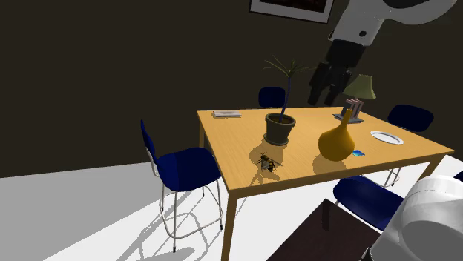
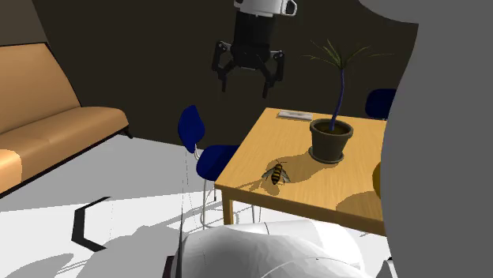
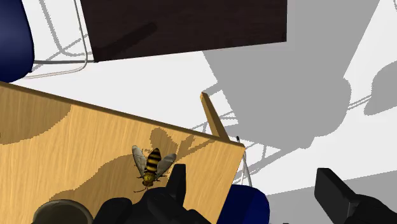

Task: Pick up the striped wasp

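Gripper [image 2: 246, 81] hangs high, fingers wide apart; wasp [image 2: 276, 173] sits well below on the table [image 2: 261, 142], slightly off-centre

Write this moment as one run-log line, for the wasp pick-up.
phase: before grasp | jaws: open, empty, high, clear of wasp | wasp: lying on table near corner, beside potted plant

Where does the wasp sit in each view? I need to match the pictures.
Shoulder view: wasp on the table, just below-left of the pot.
Second exterior view: wasp lower-left of the pot, near the table's near edge.
Wrist view: wasp between the pot and the table's corner.
Shared landmark: the pot.
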Robot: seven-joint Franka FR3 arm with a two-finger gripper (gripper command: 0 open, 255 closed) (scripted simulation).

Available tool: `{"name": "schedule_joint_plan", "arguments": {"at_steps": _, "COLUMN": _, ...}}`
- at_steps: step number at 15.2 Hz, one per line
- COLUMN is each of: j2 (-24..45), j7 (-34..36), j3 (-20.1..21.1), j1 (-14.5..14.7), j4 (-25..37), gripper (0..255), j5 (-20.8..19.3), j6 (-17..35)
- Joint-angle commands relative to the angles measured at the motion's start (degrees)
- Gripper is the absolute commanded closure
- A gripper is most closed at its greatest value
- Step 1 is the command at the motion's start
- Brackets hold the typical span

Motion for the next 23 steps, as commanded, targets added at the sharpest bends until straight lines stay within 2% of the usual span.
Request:
{"name": "schedule_joint_plan", "arguments": {"at_steps": 1, "j2": 0.0, "j7": 0.0, "j3": 0.0, "j1": 0.0, "j4": 0.0, "gripper": 0, "j5": 0.0, "j6": 0.0}}
{"name": "schedule_joint_plan", "arguments": {"at_steps": 12, "j2": 11.1, "j7": -1.1, "j3": 0.1, "j1": -2.0, "j4": -10.4, "gripper": 0, "j5": -3.9, "j6": 21.6}}
{"name": "schedule_joint_plan", "arguments": {"at_steps": 23, "j2": 30.7, "j7": -0.3, "j3": -0.5, "j1": -4.5, "j4": -11.4, "gripper": 0, "j5": -8.3, "j6": 42.6}}
